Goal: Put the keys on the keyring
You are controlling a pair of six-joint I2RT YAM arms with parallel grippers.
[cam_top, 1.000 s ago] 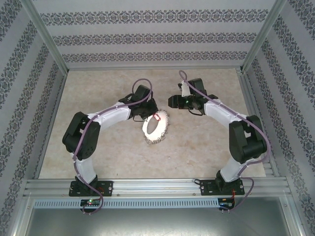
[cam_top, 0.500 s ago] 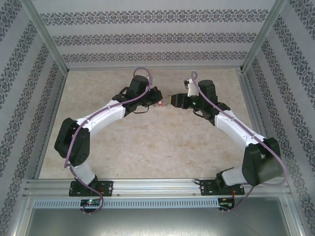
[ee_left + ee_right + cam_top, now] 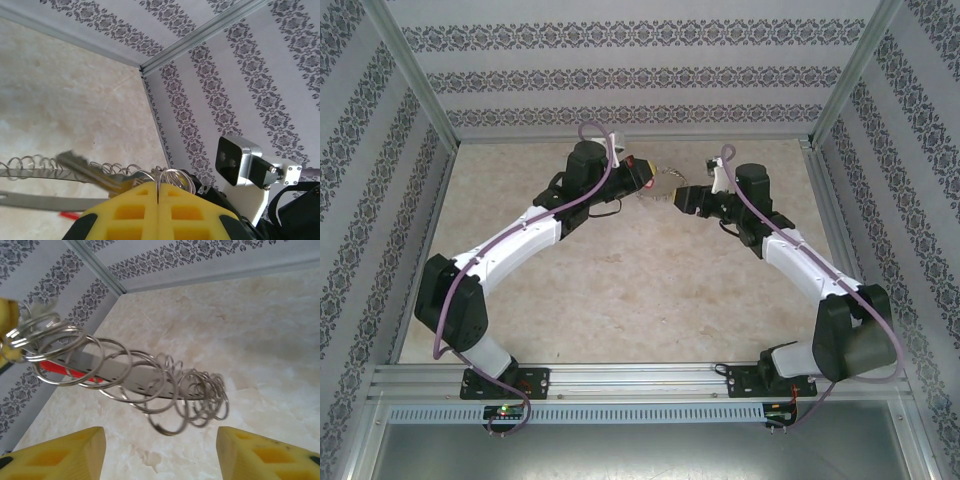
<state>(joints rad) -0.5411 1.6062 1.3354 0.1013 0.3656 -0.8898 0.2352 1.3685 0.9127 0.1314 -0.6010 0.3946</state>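
L hand [image 3: 157, 189] shut on keyring [image 3: 136, 376] w/ red key [image 3: 60, 370]; R hand [image 3: 160, 434] part open, empty.
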